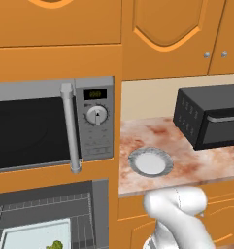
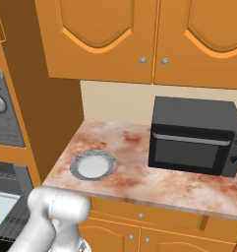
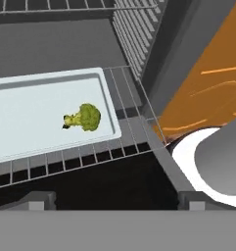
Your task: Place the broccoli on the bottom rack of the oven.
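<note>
The broccoli (image 3: 85,117) lies on its side on the pale tray (image 3: 31,108), near the tray's right rim, stem pointing left. The tray sits on the bottom rack (image 3: 124,137) of the oven (image 3: 158,59), with bare wire grid showing in front of it and to its right. My gripper (image 3: 114,200) hangs in front of the rack edge, well apart from the broccoli. Its 2 tips stand wide open, holding nothing. On the counter (image 2: 139,182) sits a plate (image 2: 93,165).
</note>
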